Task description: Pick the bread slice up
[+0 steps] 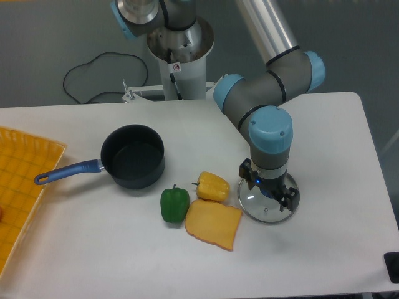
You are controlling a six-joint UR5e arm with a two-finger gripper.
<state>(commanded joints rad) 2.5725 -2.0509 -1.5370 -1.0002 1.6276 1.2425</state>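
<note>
Bread slice (pixel 213 224) lies flat on the counter (pixel 324 156), free for us; our gripper (pixel 268 198) hovers beside it over a glass lid (pixel 265 205), finger spread unclear

I see bread slice (pixel 213 223) hemmed on upper-left: green pepper (pixel 174 204) touching its left edge, yellow pepper (pixel 213 186) touching its top edge. Glass lid (pixel 264 204) just beside right corner, tool (pixel 269 192) sitting over it. Front and right-front of slice open counter (pixel 312 261). Pot (pixel 132 156) well apart, far left.
</note>
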